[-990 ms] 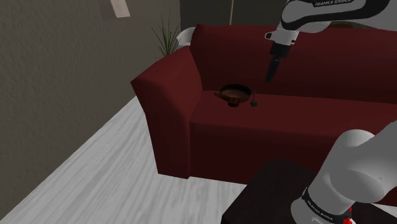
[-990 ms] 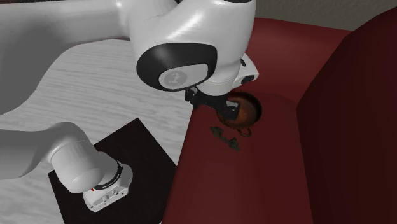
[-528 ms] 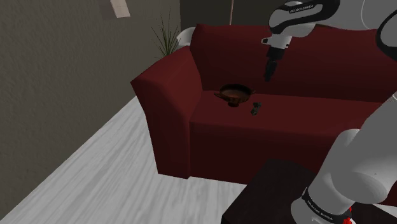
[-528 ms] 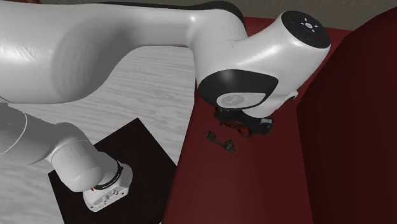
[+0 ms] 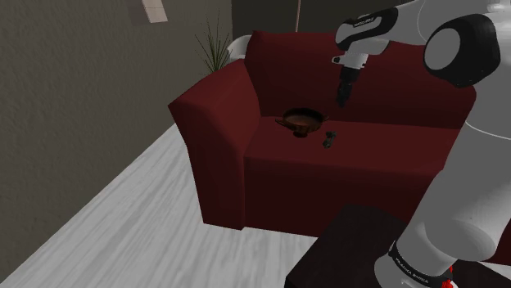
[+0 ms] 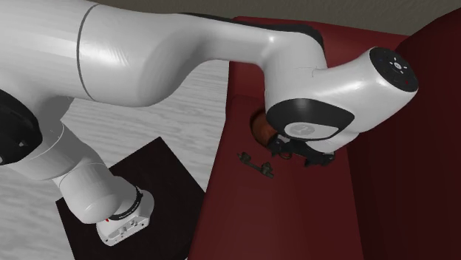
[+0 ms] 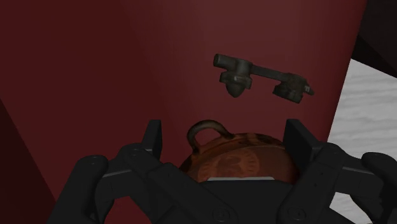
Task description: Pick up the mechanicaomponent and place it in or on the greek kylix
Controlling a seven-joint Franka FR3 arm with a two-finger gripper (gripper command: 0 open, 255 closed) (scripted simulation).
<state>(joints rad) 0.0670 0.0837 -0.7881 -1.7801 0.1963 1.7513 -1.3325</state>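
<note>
Dark red sofa (image 5: pixel 368 164) seat, shoulder view. The brown kylix (image 5: pixel 300 122) stood at left. The small grey mechanical component (image 5: pixel 327 139) lay on the cushion close to its right, apart from it. The black gripper (image 5: pixel 341 100) hung above both, further right, empty, its fingers (image 7: pixel 153 139) spread apart. The component rested beyond the fingertips.

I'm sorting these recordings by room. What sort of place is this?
Probably a living room: a dark red sofa with a brown bowl on its seat, a spiky plant beyond its armrest, and a pale plank floor.
</note>
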